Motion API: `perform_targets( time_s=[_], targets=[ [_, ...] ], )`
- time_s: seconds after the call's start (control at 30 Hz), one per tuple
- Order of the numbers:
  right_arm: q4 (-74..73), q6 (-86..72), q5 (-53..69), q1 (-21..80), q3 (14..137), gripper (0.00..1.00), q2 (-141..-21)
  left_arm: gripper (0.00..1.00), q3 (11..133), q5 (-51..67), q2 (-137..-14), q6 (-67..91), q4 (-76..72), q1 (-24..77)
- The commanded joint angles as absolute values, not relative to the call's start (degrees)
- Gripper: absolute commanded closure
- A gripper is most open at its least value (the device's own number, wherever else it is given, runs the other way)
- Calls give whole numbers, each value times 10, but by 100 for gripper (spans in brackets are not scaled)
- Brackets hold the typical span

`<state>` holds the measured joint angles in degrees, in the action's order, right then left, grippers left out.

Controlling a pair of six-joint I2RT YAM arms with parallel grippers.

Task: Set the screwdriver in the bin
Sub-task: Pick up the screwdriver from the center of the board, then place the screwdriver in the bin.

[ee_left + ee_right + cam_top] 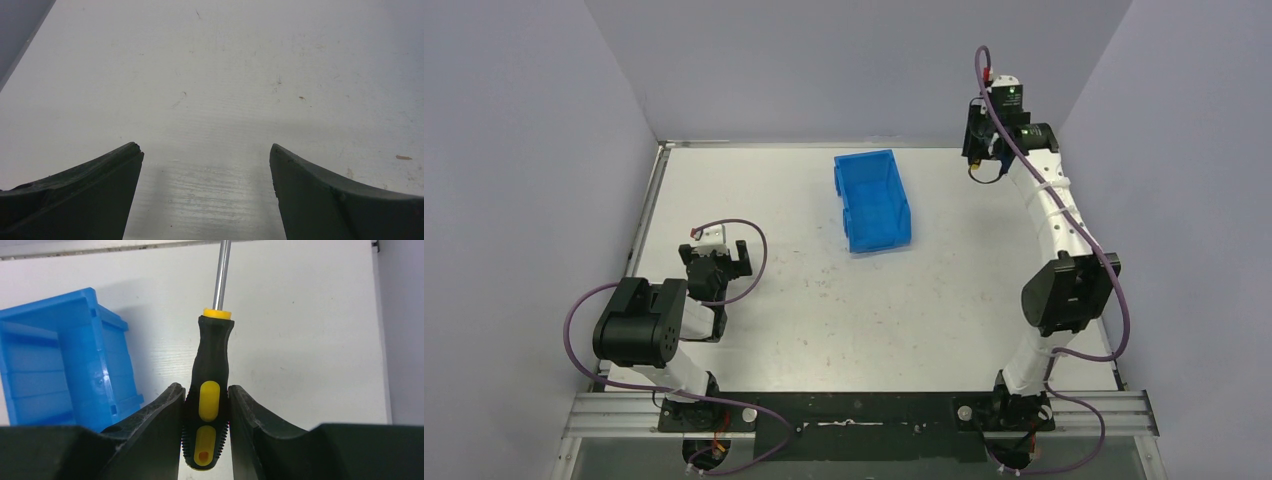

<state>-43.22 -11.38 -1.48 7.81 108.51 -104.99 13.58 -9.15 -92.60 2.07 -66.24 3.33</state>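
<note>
Blue bin near right gripper clamping screwdriver, seemingly aloft; left gripper wide.

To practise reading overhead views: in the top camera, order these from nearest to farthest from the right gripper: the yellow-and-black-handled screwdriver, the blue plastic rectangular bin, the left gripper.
1. Yellow-and-black-handled screwdriver, clamped in the right gripper itself.
2. Blue plastic rectangular bin, to its left, mid-table.
3. Left gripper, far left, toward the near edge.

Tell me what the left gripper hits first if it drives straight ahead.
The table, most likely: the open left gripper tilts down at the tabletop, nothing else showing ahead; depth is unclear.
</note>
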Motion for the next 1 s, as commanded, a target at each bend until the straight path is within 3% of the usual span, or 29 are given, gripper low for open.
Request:
perform_targets(
  time_s=[0.0, 0.4, 0.97],
  targets=[
    [-459, -110, -31, 79, 1141, 88, -991, 3, 146, -90, -923, 17, -693, 34],
    [-496, -135, -75, 128, 1187, 87, -937, 3, 146, -89, -923, 17, -693, 34],
    [-437, -194, -162, 314, 1172, 88, -959, 3, 146, -90, -923, 17, -693, 34]
  ],
)
